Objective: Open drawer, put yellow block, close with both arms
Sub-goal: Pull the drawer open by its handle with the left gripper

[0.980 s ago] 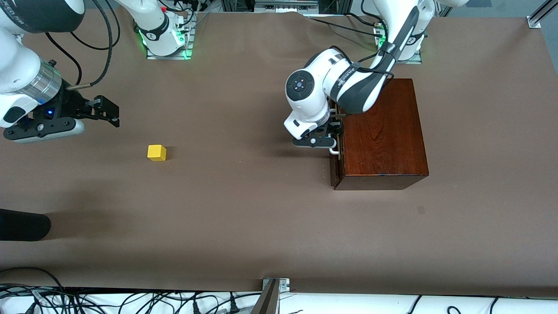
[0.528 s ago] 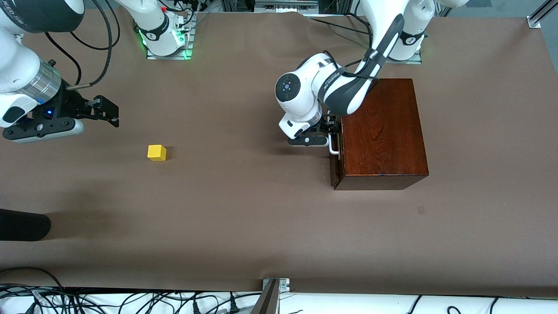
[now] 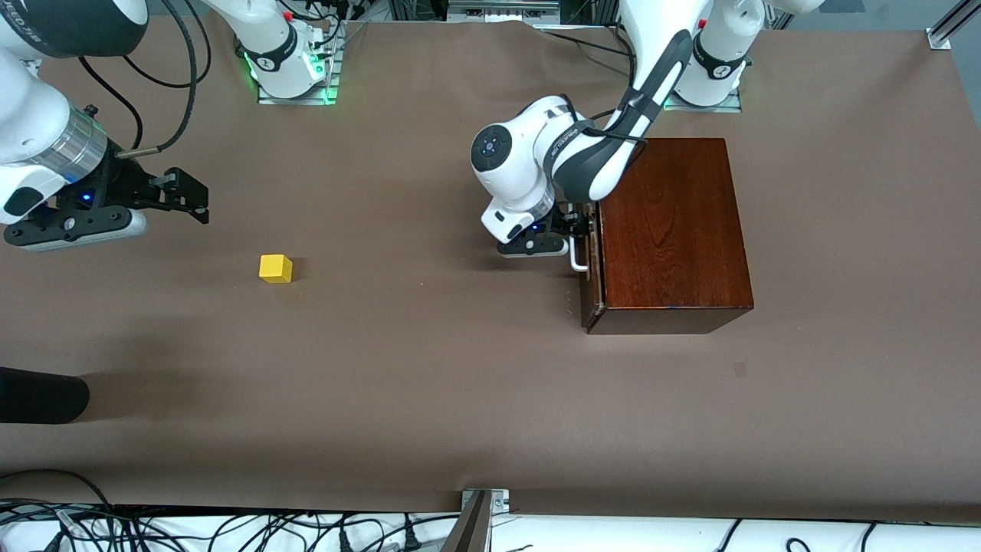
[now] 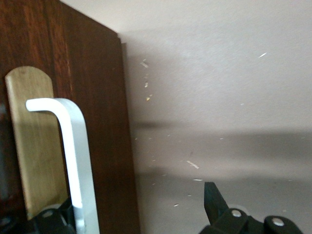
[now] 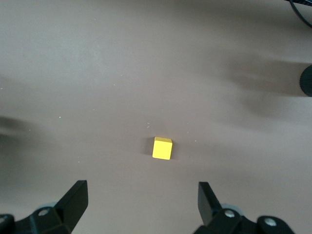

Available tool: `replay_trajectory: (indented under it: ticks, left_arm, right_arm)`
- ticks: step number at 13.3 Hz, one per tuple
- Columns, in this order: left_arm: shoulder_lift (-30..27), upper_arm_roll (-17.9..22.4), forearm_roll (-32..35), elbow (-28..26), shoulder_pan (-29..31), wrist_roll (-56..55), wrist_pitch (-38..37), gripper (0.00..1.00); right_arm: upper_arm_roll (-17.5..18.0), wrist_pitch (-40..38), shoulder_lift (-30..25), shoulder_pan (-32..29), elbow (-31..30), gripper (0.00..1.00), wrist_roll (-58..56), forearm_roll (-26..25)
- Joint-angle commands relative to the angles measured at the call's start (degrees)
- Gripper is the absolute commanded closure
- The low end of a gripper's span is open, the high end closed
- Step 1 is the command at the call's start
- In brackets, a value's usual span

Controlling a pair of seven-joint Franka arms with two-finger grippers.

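The dark-brown wooden box [image 3: 667, 230] stands toward the left arm's end of the table. Its drawer front [image 3: 591, 287] stands slightly out of the box, with a thin gap between them. My left gripper [image 3: 571, 230] is open at the white bar handle [image 3: 579, 257]. In the left wrist view the handle [image 4: 78, 161] lies between the spread fingers [image 4: 212, 195], close to one of them, against the drawer front [image 4: 105, 122]. The yellow block [image 3: 275, 268] sits on the table toward the right arm's end. My right gripper [image 3: 195, 201] hangs open and empty above the table near it. The block shows in the right wrist view [image 5: 162, 148] past the gripper [image 5: 141, 200].
A dark rounded object [image 3: 38, 395] juts in at the table's edge nearer the front camera than the right gripper. A metal bracket [image 3: 479, 510] sits at the table's near edge. Bare brown table lies between the block and the box.
My left gripper has moved toward the right arm's end of the table, taking the handle with it; the drawer front has come slightly out of the box. The right arm has not moved.
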Motion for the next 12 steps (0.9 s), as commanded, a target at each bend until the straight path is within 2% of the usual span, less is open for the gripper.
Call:
replay_trajectory:
  ticks: [1, 2, 5, 8, 12]
  left_arm:
    - [1.5, 0.1, -4.1, 1.2, -1.7, -1.0, 4.1, 0.0]
    - [1.6, 0.1, -6.8, 1.3, -1.7, -0.9, 6.6, 0.0]
    - [2.7, 0.0, -8.1, 2.3, -2.8, -1.0, 10.9, 0.0]
    - [5.2, 0.1, -12.1, 6.5, -4.0, -1.0, 11.1, 0.0]
    - [7.4, 0.1, -12.2, 10.5, -5.8, -1.0, 11.2, 0.0]
  right_arm:
    - [-0.4, -0.2, 0.4, 0.2, 1.3, 0.0, -0.1, -0.7]
    - [-0.5, -0.2, 0.4, 0.1, 1.3, 0.0, 0.0, -0.7]
    - [-0.5, 0.0, 0.6, -0.3, 1.3, 0.0, 0.0, -0.6]
    - [-0.6, 0.7, 0.6, -0.5, 1.3, 0.0, -0.1, -0.7]
    - [-0.6, 1.4, 0.6, -0.5, 1.3, 0.0, -0.2, -1.0]
